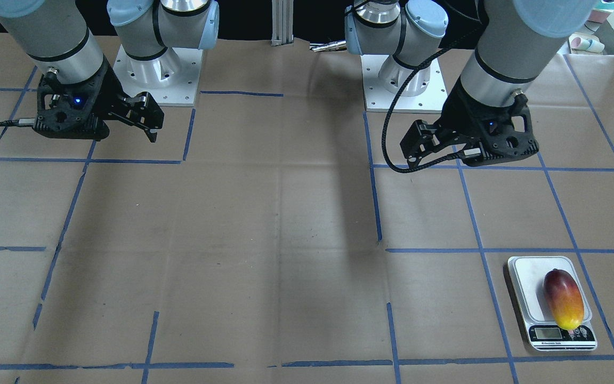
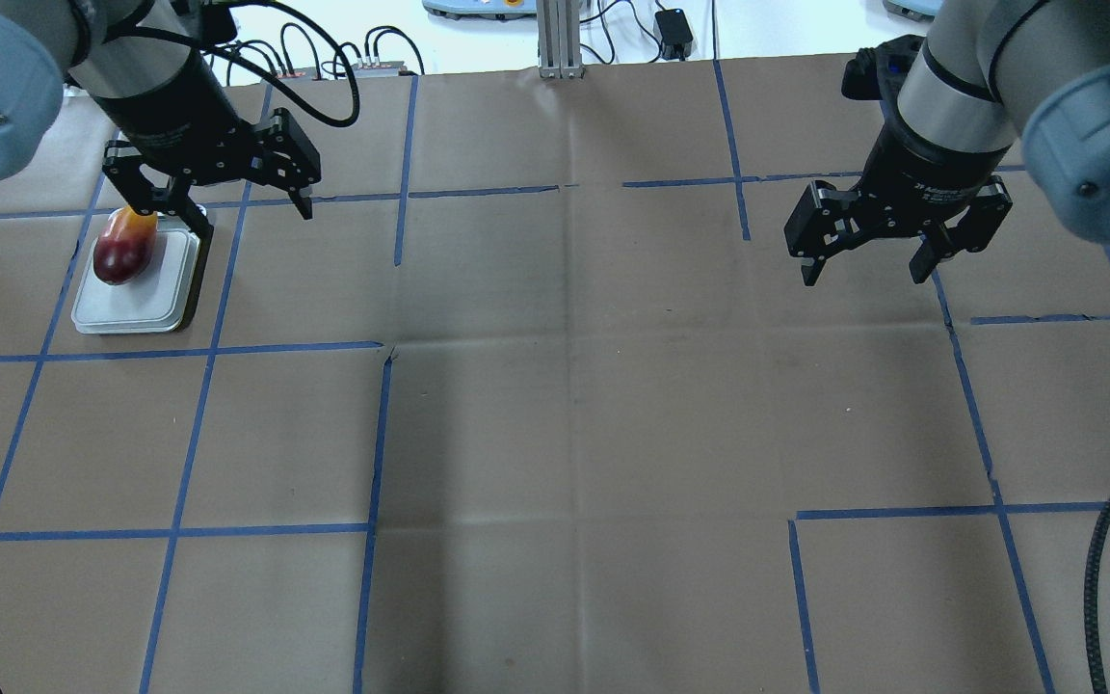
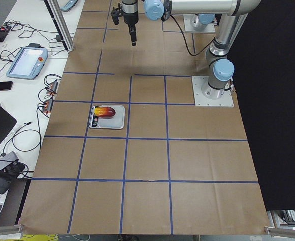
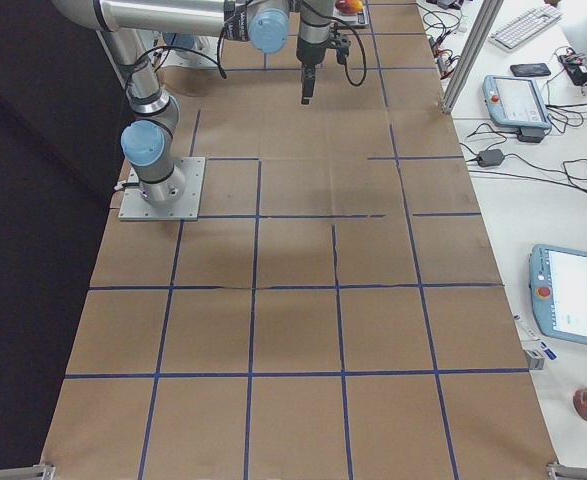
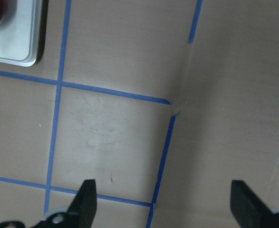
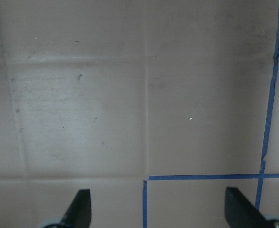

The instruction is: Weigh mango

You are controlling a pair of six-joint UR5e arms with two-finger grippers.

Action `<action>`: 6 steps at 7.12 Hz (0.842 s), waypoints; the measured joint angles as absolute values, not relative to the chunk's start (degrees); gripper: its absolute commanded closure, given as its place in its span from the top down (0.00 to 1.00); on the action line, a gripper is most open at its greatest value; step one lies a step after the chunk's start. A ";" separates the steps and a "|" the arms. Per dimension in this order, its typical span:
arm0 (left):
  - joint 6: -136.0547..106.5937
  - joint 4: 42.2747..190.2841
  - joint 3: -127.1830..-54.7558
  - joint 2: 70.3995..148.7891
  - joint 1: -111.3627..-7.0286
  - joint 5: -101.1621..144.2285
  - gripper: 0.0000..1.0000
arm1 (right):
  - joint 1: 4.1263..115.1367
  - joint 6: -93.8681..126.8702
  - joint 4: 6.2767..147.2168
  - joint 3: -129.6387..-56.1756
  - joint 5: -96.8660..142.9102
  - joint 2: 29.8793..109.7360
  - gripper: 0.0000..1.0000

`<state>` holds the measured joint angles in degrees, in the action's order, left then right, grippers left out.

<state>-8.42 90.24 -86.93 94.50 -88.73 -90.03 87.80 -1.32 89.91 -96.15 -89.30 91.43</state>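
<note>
At the far left of the overhead view, the mango (image 2: pixel 124 249) is lying on the white platform of the scale (image 2: pixel 145 304), its dark red end pointing toward the robot and its yellow end toward the display side. The scale is sitting on the brown desk (image 2: pixel 565 386), inside a square of blue tape lines (image 2: pixel 276 347). Just right of it, the left tool (image 2: pixel 223 202) is hovering with fingers spread wide, gripping nothing, one finger overlapping the mango's yellow tip in this view. Far to the right, the right tool (image 2: pixel 865 272) is hanging equally wide and empty, well apart from the scale.
</note>
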 measured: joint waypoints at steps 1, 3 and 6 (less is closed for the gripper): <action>-8.69 90.32 -87.58 93.85 -89.53 -89.88 1.00 | 87.80 -1.32 89.91 -96.15 -89.30 91.42 1.00; -8.10 90.43 -88.22 93.00 -89.90 -90.01 1.00 | 87.80 -1.32 89.91 -96.15 -89.30 91.41 1.00; -3.17 90.50 -88.22 92.74 -89.97 -90.34 1.00 | 87.80 -1.32 89.89 -96.15 -89.30 91.41 1.00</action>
<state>-3.17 90.50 -88.22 92.74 -89.97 -90.34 87.80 -1.32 89.89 -96.15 -89.30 91.41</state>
